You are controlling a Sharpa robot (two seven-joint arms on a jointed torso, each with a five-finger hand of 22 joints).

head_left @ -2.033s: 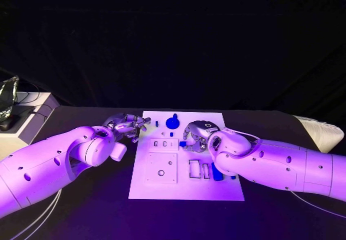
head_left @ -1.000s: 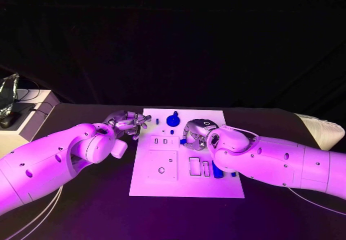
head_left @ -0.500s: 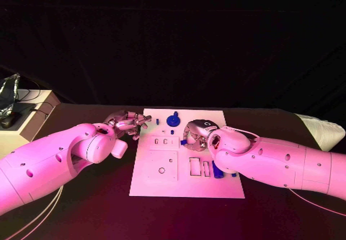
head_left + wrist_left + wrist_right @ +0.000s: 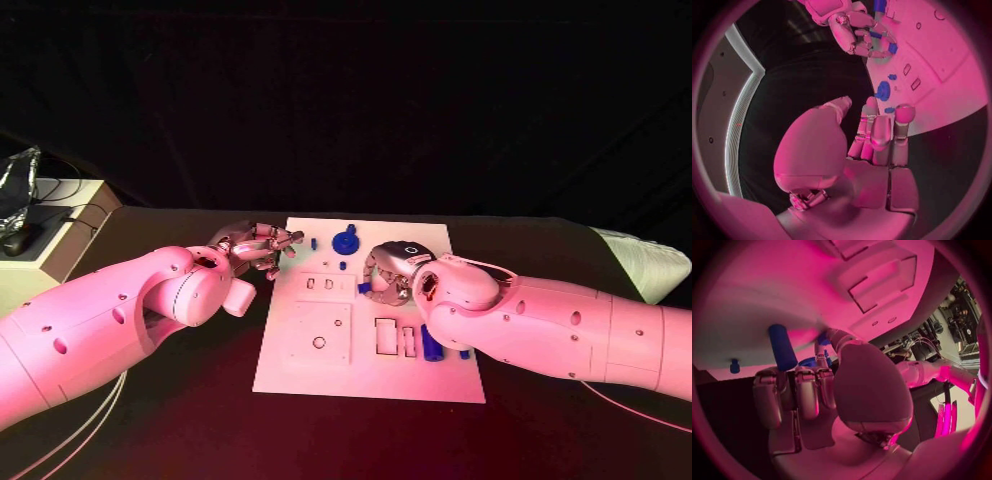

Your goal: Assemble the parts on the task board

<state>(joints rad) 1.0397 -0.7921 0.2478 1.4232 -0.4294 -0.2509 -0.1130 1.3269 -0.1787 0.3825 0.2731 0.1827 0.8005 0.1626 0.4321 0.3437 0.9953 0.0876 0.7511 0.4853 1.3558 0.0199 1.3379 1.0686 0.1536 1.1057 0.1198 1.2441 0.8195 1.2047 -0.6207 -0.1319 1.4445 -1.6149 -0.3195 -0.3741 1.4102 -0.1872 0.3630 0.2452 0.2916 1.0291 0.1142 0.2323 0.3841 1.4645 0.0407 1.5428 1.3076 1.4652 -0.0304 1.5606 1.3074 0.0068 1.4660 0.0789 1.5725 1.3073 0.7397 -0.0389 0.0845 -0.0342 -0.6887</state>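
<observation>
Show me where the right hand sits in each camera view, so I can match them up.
Head view: right hand over the middle of the task board, near its right side.
Left wrist view: right hand beyond the left hand, fingers curled at the board's edge.
Right wrist view: its own palm and fingers, in front of the board.
Shared landmark: the white task board.
</observation>
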